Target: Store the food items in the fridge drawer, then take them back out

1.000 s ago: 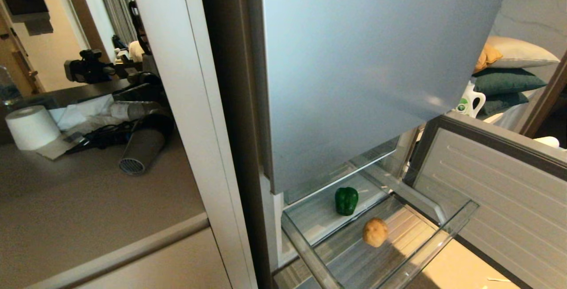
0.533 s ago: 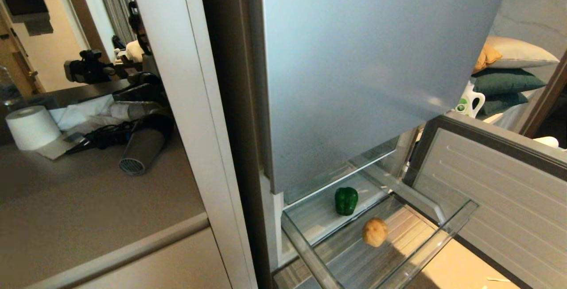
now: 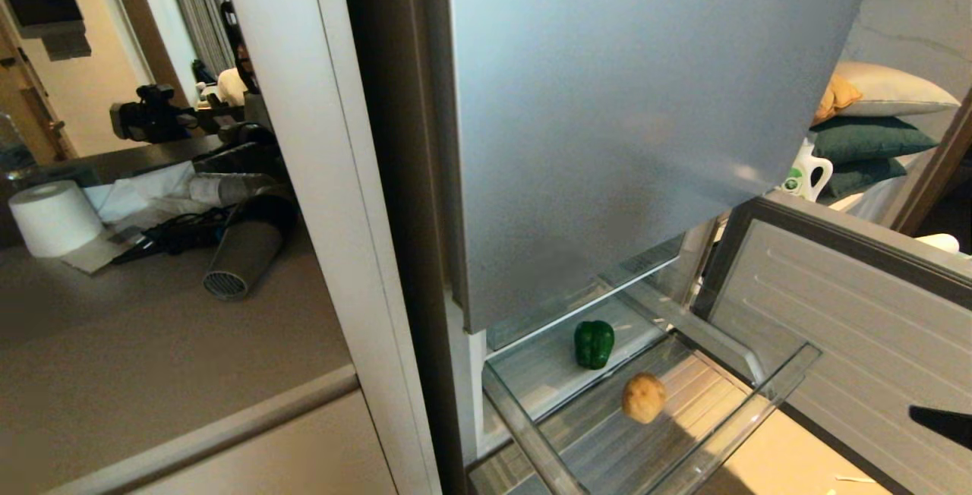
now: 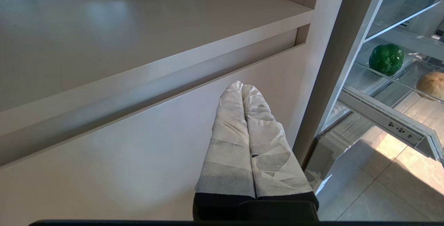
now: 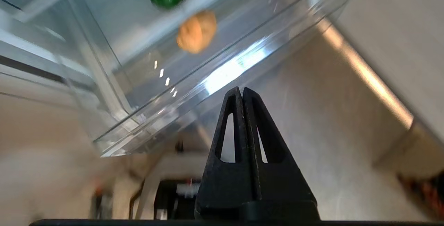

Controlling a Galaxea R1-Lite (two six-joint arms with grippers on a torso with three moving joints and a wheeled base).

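The fridge drawer stands pulled open with the green pepper and golden-brown lump lying inside, so retrieval seems next. The right gripper, jaws closed and empty, sits outside the clear wall; both foods lie beyond its tips. The left gripper, jaws closed, idles facing the cabinet, foods off to one side.
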